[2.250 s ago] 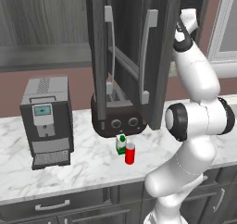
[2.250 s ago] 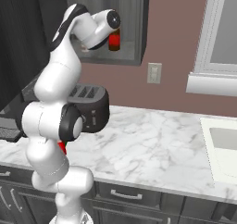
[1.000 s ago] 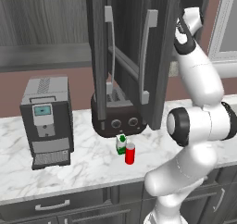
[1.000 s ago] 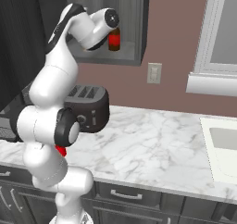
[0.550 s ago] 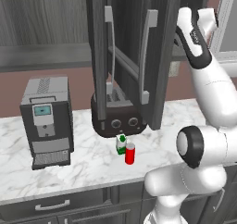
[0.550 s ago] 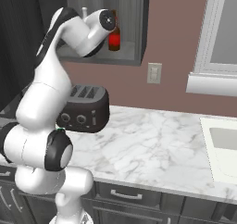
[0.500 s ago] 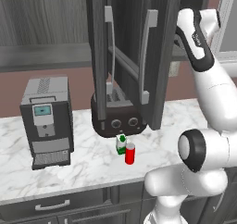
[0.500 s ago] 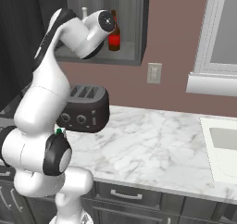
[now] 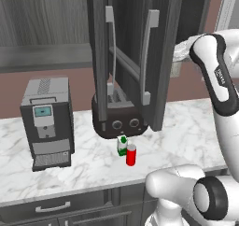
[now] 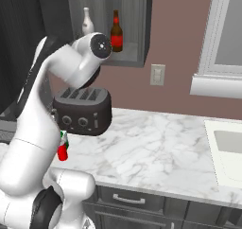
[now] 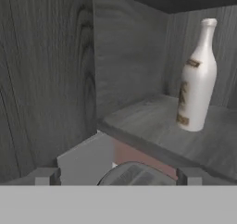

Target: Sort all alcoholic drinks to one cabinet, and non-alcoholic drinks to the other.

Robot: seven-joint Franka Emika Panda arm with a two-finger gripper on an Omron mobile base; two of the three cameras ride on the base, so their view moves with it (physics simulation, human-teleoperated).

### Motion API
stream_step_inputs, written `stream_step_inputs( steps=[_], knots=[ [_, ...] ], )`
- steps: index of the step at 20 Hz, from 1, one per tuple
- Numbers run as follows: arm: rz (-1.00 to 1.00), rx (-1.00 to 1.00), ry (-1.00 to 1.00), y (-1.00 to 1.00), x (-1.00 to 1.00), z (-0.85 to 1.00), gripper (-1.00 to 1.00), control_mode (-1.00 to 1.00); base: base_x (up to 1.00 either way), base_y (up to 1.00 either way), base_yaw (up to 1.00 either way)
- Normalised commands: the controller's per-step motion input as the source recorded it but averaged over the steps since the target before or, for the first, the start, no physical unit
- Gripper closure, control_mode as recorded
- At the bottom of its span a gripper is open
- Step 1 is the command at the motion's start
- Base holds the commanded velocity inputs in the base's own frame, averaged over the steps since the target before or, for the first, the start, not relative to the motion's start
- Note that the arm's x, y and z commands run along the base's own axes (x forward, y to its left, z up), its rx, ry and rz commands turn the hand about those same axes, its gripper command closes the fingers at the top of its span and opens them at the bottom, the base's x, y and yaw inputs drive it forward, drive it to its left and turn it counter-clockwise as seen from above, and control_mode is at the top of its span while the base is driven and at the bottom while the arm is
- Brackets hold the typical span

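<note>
On the table (image 9: 186, 131), the red can (image 9: 131, 155) stands just in front of the green-capped carton (image 9: 122, 145), just before the toaster (image 9: 116, 122). Up in the open cabinet (image 10: 137, 29), the tan bottle (image 11: 196, 79) and beer bottle (image 10: 116, 33) stand upright. The gripper is open.

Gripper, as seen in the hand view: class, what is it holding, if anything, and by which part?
Nothing is held. The gripper has empty space between its fingers; the pale tan bottle stands apart on the cabinet shelf.
</note>
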Motion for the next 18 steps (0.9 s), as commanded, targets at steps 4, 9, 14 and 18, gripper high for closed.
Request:
stream_step_inputs(
  steps=[4,9,14,18],
  knots=[
    [-0.18,0.01,0.0,-0.1,-0.73,-0.18,-1.0,-1.0,0.0,0.0,0.0],
    [-0.04,0.0,0.0,-0.04,-0.57,-0.3,-1.0,-1.0,0.0,0.0,0.0],
    [-0.01,0.0,0.09,-0.11,-0.59,-0.74,-1.0,-1.0,0.0,0.0,0.0],
    [0.0,0.01,0.12,-0.21,-0.51,-0.89,-1.0,-1.0,0.0,0.0,0.0]
  ],
)
